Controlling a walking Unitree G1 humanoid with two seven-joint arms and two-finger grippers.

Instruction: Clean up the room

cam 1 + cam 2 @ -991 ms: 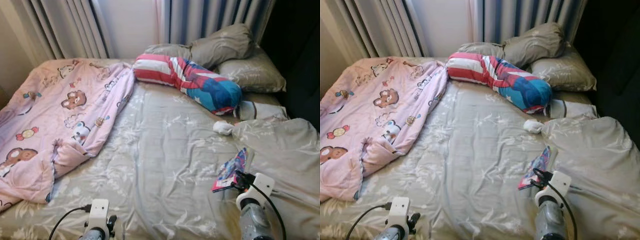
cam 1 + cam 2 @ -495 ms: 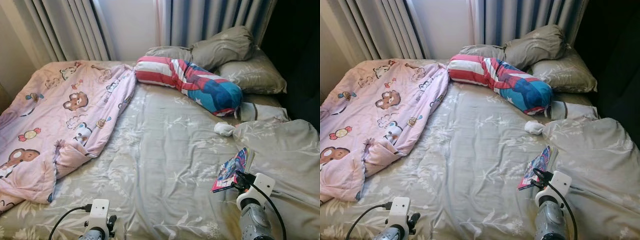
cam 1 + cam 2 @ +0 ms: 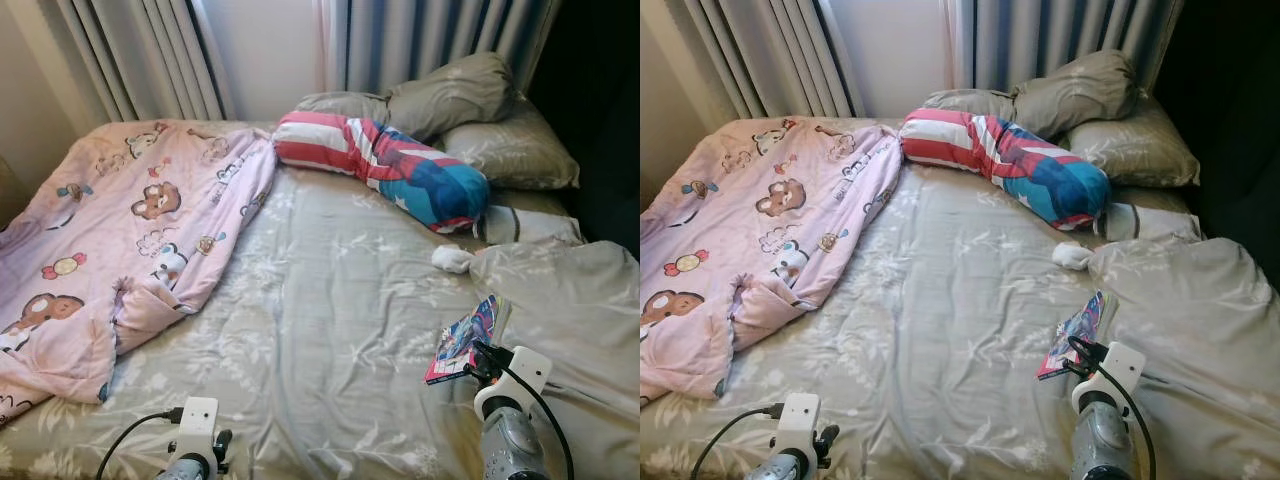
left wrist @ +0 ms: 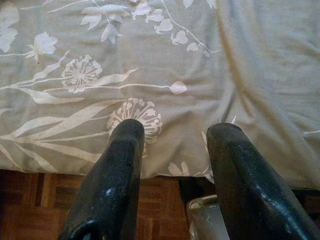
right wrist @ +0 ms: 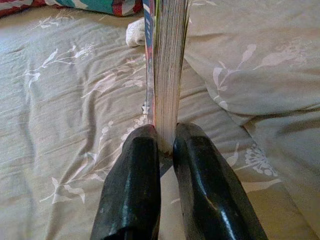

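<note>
Bed clutter runs from the pink bear-print blanket (image 3: 120, 230) heaped at the far left, where the left gripper (image 4: 172, 150) hangs spread and empty over the near edge. At right, the right gripper (image 5: 166, 145) pinches a thick comic book (image 3: 462, 338) by its near edge, its length pointing away toward the white sock (image 3: 451, 259).

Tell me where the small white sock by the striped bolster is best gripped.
Pinch the white sock across its bunched middle, from above: it lies as a soft lump on the sheet, with bedding close on its far side. The right gripper already holds a book.
</note>
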